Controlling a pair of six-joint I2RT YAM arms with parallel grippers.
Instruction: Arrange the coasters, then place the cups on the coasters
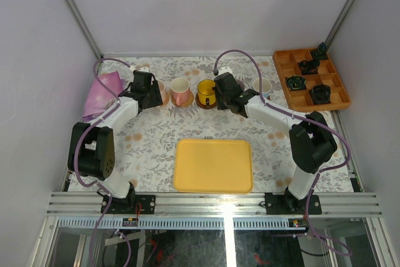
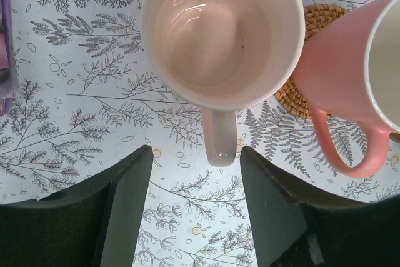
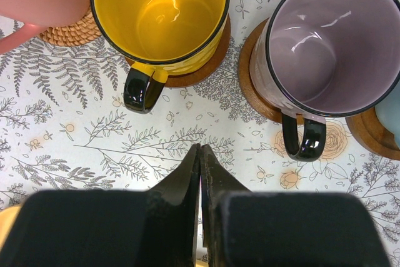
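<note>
the left gripper (image 2: 195, 207) stands open, its two matte black fingers (image 2: 128, 207) either side of a bare gap. the looped handle of a glossy pale pink cup (image 2: 219, 29) ends just ahead of that gap, untouched. whether a coaster lies under this cup cannot be told. just right of it a deeper pink cup (image 2: 347, 85) sits on a woven tan coaster (image 2: 294, 101), round and rattan-like.

the right gripper (image 3: 200, 170) is closed on nothing, tips pressed together above the leaf-printed tablecloth (image 3: 75, 142). beyond it a yellow cup (image 3: 159, 10) with black rim and handle stands on a smooth dark brown coaster (image 3: 209, 64). a purple-grey cup (image 3: 325, 42), also black-rimmed, stands on another brown coaster (image 3: 250, 85). a light blue cup (image 3: 390, 114) shows at the edge on a third brown coaster (image 3: 369, 136).

near the arm bases lies a flat yellow tray (image 1: 212, 166). at far right an orange compartment tray (image 1: 286, 62) holds dark lumps, and a pink cloth (image 1: 103, 92) lies at far left.
</note>
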